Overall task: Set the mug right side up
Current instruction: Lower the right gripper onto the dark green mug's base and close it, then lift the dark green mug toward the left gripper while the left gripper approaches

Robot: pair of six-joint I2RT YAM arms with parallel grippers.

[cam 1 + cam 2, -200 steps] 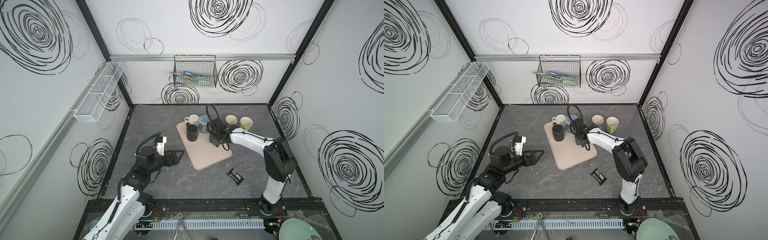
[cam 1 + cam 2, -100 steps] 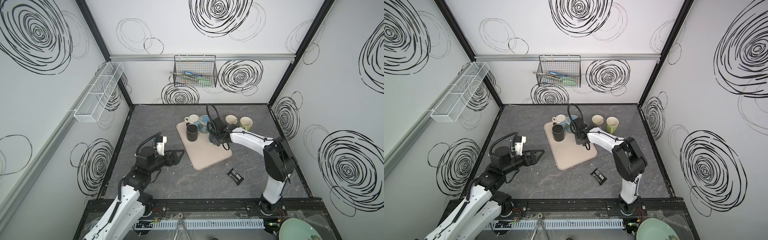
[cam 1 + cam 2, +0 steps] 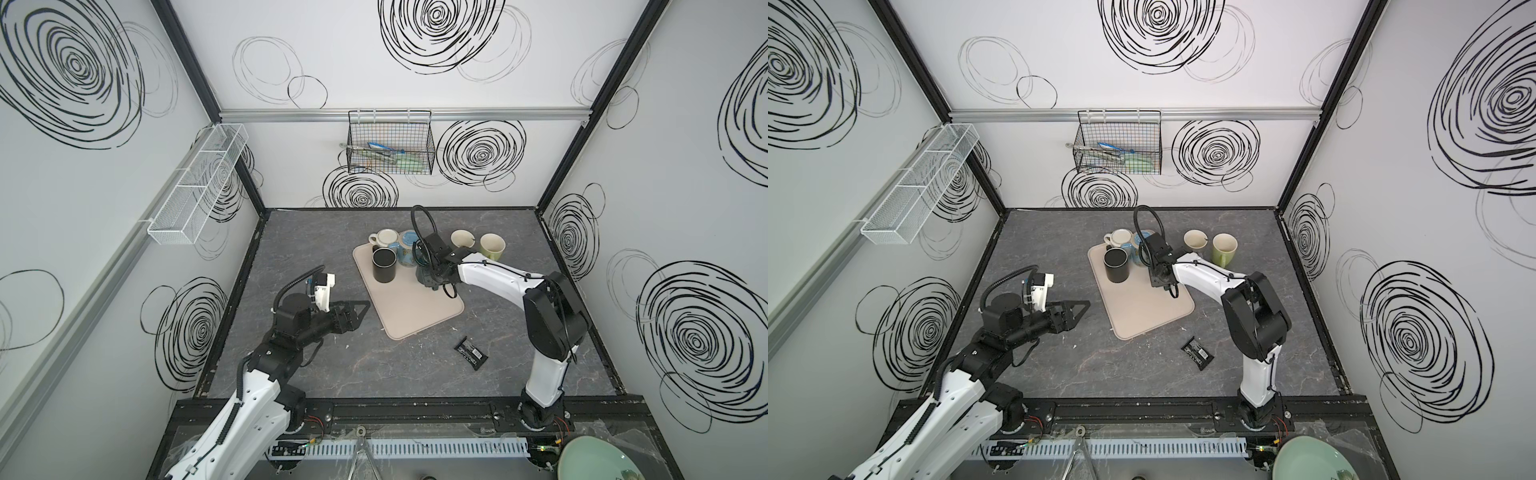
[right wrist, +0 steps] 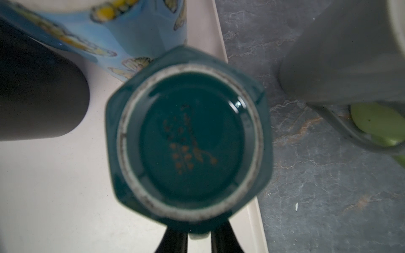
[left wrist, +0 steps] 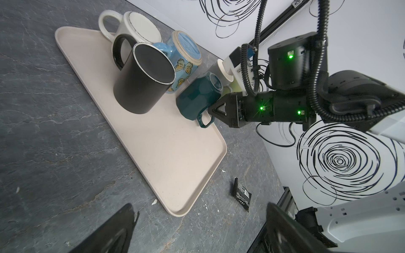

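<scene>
The dark teal mug [image 5: 198, 96] stands base up on the beige tray [image 5: 164, 153], near its right edge. Its glazed base with a pale ring fills the right wrist view [image 4: 190, 140]. My right gripper [image 5: 208, 111] is shut on the mug's handle; both black fingers [image 4: 173, 241] pinch it just below the base. In both top views the right gripper [image 3: 434, 282] [image 3: 1160, 282] covers most of the mug. My left gripper [image 3: 360, 313] [image 5: 199, 219] hangs open over bare table left of the tray, holding nothing.
On the tray's far end are an upright black mug [image 3: 383, 266], a blue butterfly mug [image 3: 406, 247] and a white mug [image 3: 384, 237], both base up. A cream mug [image 3: 462, 239] and a green mug [image 3: 492, 245] stand right of the tray. A black packet [image 3: 470, 353] lies in front.
My right gripper's jaws have closed on the teal mug's handle. The left arm has not moved.
</scene>
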